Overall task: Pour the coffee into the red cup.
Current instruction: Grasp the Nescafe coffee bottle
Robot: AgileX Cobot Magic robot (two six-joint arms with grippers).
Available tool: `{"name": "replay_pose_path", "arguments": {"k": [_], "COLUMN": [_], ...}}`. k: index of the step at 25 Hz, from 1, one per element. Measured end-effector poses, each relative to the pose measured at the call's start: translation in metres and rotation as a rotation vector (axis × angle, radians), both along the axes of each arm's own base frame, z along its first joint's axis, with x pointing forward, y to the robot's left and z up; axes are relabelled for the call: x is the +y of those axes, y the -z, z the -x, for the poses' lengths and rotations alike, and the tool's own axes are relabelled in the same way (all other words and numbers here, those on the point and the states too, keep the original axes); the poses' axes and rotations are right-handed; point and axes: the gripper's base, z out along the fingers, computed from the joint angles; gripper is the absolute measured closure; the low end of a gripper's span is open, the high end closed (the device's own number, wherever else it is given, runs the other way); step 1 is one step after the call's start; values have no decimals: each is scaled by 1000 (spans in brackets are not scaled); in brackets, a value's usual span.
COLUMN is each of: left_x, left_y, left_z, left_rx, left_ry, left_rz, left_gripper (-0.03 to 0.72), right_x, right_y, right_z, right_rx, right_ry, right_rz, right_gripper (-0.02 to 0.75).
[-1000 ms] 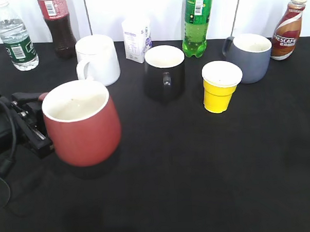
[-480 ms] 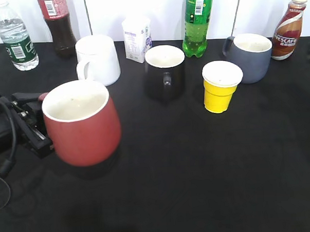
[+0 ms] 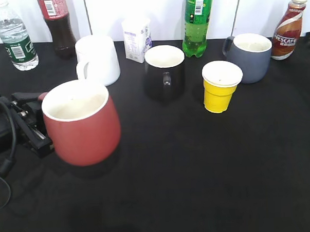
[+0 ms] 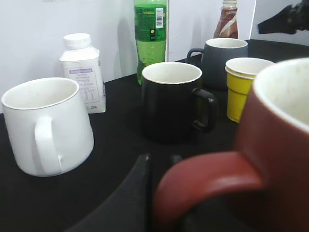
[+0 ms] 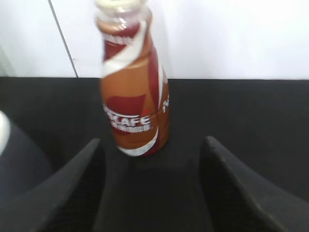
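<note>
The red cup (image 3: pixel 86 132) is at the front left, tilted a little, with its cream inside showing; it fills the right of the left wrist view (image 4: pixel 285 145). My left gripper (image 3: pixel 34 124) is shut on its loop handle (image 4: pixel 161 162). The coffee bottle (image 3: pixel 288 28) stands at the back right by the wall. In the right wrist view the coffee bottle (image 5: pixel 135 101) is upright just beyond my right gripper (image 5: pixel 153 150), which is open and empty, with a finger on either side of the bottle's line. The right gripper also shows in the left wrist view (image 4: pixel 285 19).
A white mug (image 3: pixel 97 59), black mug (image 3: pixel 164 72), yellow cup (image 3: pixel 220 86) and grey mug (image 3: pixel 250 57) stand across the black table. Along the back wall are a water bottle (image 3: pixel 17 37), cola bottle (image 3: pixel 58 25), small white bottle (image 3: pixel 136 39) and green bottle (image 3: pixel 197 24).
A dark part of the right arm has come in at the right edge and moved up toward the coffee bottle. The red cup and left gripper have stayed in place.
</note>
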Motion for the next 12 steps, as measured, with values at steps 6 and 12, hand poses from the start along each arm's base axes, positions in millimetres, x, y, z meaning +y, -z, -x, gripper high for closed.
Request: {"name": "replay_pose_path", "arguments": {"k": [6,12], "left_x": [0,0], "left_y": [0,0], "left_z": [0,0], "left_rx": [0,0], "left_ry": [-1,-2], "left_rz": [1,1], "left_gripper": [617,617], "right_x": [-1,-3], "right_y": [29,59], "right_z": [-32,-49], "right_rx": [-100,-179], "right_ry": [-68,-77], "right_rz": [33,14], "right_gripper": [78,78]}}
